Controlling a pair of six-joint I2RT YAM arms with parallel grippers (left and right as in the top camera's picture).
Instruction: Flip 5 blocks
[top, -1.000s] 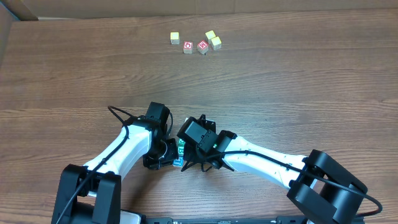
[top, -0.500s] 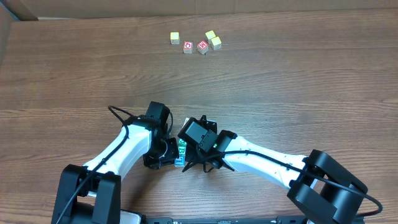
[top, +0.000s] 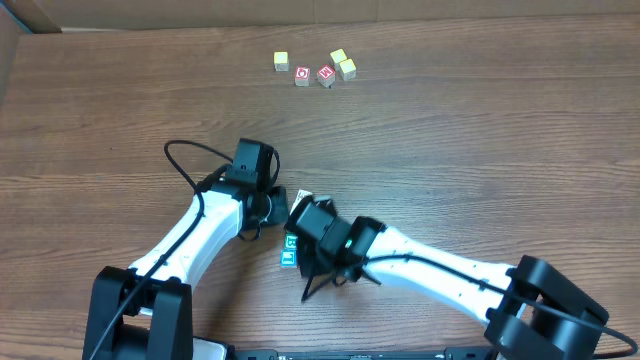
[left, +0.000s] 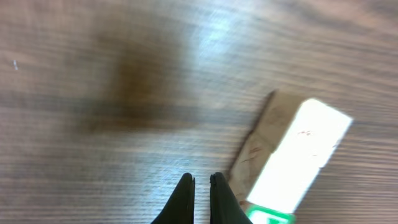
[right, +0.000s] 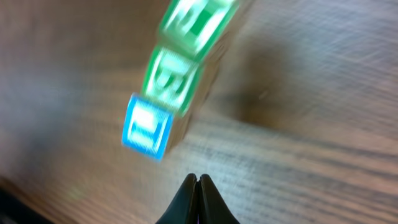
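The blocks lie in a short row on the wood table (top: 450, 150), between my two grippers. The overhead view shows a white end (top: 303, 197), a green block (top: 291, 243) and a blue-faced one (top: 288, 260); the right wrist hides the middle. The left gripper (left: 202, 182) is shut and empty, just left of the row's white face (left: 298, 155). A green face (left: 268, 216) shows at the bottom edge. The right gripper (right: 199, 180) is shut and empty, a little short of the blue block (right: 148, 127); two green blocks (right: 171, 78) run on beyond it.
At the far side of the table sits a small group of cubes: yellow ones (top: 281, 61) (top: 343, 63) and two red-faced ones (top: 302, 75) (top: 325, 74). Both arms cross the near middle, with a black cable (top: 185, 160) looping off the left arm.
The left gripper has pulled back toward the far end of the row and the right gripper has drawn back toward the near edge. The blocks now lie bare between them.
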